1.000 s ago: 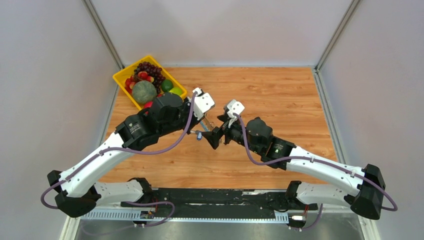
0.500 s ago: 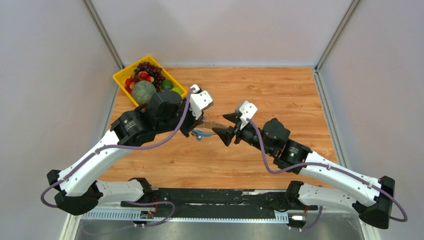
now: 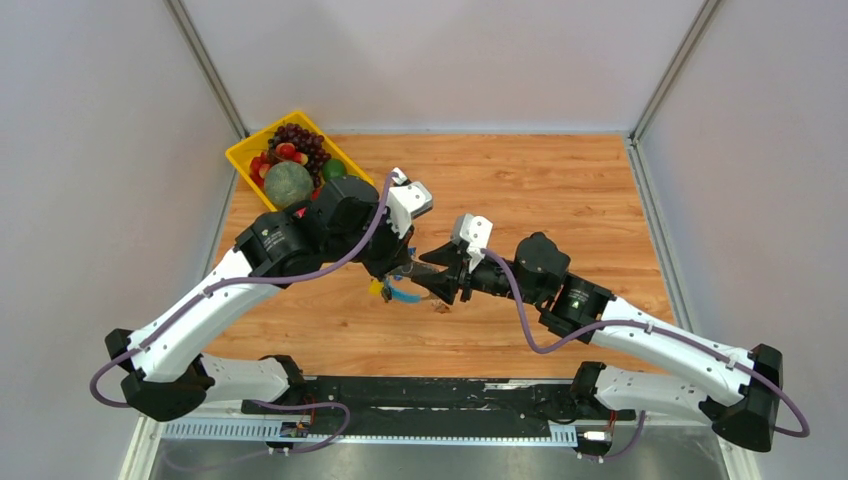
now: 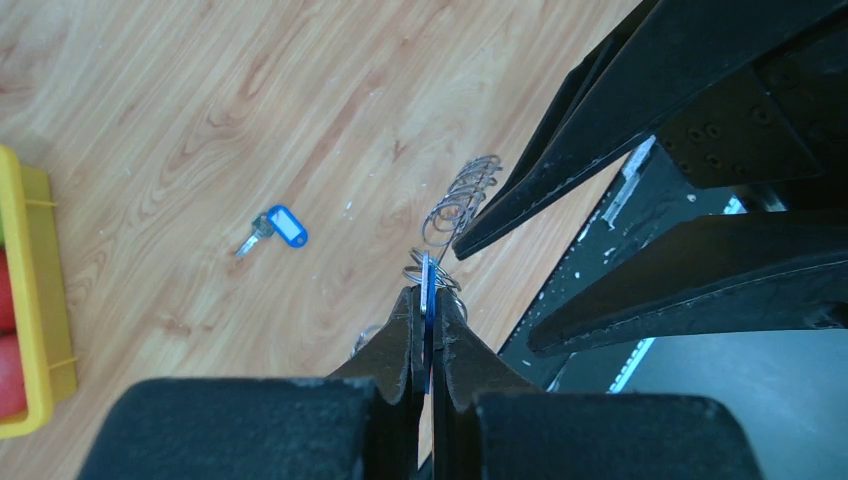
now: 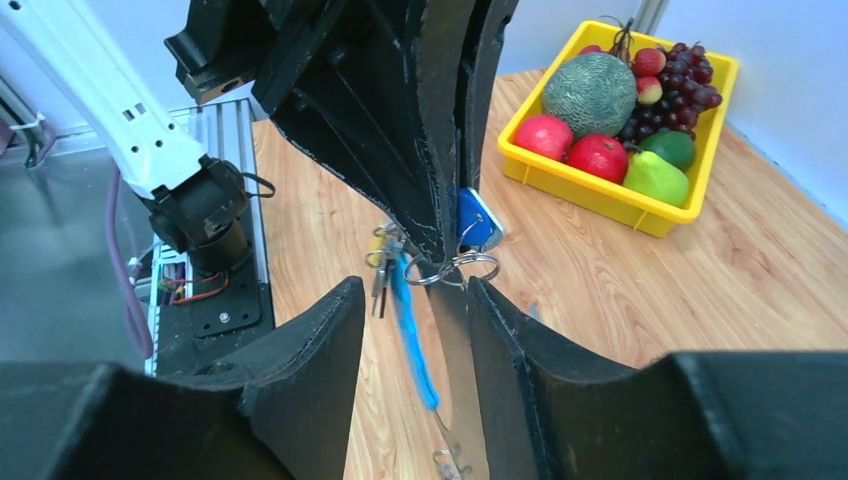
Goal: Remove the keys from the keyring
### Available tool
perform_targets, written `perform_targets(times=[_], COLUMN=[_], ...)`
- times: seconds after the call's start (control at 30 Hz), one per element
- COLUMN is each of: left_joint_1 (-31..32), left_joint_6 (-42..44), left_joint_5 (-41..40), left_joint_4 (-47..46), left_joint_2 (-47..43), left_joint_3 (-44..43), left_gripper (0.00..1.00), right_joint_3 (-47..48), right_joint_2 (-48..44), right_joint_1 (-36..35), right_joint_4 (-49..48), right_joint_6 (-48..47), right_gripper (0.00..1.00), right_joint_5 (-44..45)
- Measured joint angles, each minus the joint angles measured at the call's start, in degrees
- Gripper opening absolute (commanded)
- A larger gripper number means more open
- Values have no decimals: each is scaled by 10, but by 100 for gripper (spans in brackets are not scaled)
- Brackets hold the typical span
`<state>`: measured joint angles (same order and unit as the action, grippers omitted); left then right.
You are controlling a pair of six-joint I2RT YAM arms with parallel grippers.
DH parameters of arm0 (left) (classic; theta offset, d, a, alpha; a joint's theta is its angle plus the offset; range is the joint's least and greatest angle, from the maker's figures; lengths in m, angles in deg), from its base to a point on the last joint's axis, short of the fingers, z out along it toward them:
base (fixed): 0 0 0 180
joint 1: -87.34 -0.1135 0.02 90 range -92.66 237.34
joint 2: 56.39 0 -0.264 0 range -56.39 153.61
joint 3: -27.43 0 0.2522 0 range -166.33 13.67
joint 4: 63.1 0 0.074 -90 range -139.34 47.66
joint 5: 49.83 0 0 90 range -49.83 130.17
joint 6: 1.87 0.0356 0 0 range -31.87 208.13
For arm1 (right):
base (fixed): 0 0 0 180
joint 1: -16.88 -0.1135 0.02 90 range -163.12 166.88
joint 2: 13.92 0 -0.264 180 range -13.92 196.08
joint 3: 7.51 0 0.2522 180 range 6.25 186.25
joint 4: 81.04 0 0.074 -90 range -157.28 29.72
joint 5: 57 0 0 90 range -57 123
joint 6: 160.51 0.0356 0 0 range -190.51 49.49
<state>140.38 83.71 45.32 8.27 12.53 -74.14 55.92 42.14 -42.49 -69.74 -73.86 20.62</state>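
My left gripper (image 4: 427, 295) is shut on a flat blue tag (image 5: 478, 225) at the silver rings (image 5: 465, 265) of the keyring, held above the table. From the rings hangs the light-blue band (image 5: 410, 330), and the silvery chain (image 4: 465, 195) trails down to the wood. A yellow-headed key (image 5: 380, 250) dangles beside the band. My right gripper (image 5: 415, 290) is open, its fingers either side of the hanging band without touching it. One blue-headed key (image 4: 275, 228) lies loose on the table. In the top view the left gripper (image 3: 395, 268) and right gripper (image 3: 422, 272) meet mid-table.
A yellow basket (image 3: 245, 160) of fruit sits at the back left of the wooden table; its rim (image 5: 600, 205) shows in the right wrist view. Grey walls enclose the table on three sides. The black base rail (image 3: 430, 395) runs along the near edge.
My right gripper drew back to the right, then came in again to the keyring, and its jaws have narrowed. My left gripper shifted slightly nearer, and the band now hangs below it.
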Motion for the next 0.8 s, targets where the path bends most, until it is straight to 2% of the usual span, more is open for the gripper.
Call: perform_targets(times=[0.23, 0.43, 0.8], left_joint_1=[0, -3, -3], left_joint_6=[-23, -32, -38], left_joint_5=[24, 38, 41], left_joint_4=[4, 5, 14], left_joint_2=[0, 0, 0], left_joint_3=[-5, -6, -9], left_gripper=[0, 0, 0], right_joint_3=[0, -2, -7], right_joint_2=[2, 2, 2], right_joint_1=[0, 1, 1], right_joint_4=[-6, -12, -19], right_joint_6=[-2, -9, -6], right_gripper=[47, 42, 39], right_joint_5=[-24, -30, -31])
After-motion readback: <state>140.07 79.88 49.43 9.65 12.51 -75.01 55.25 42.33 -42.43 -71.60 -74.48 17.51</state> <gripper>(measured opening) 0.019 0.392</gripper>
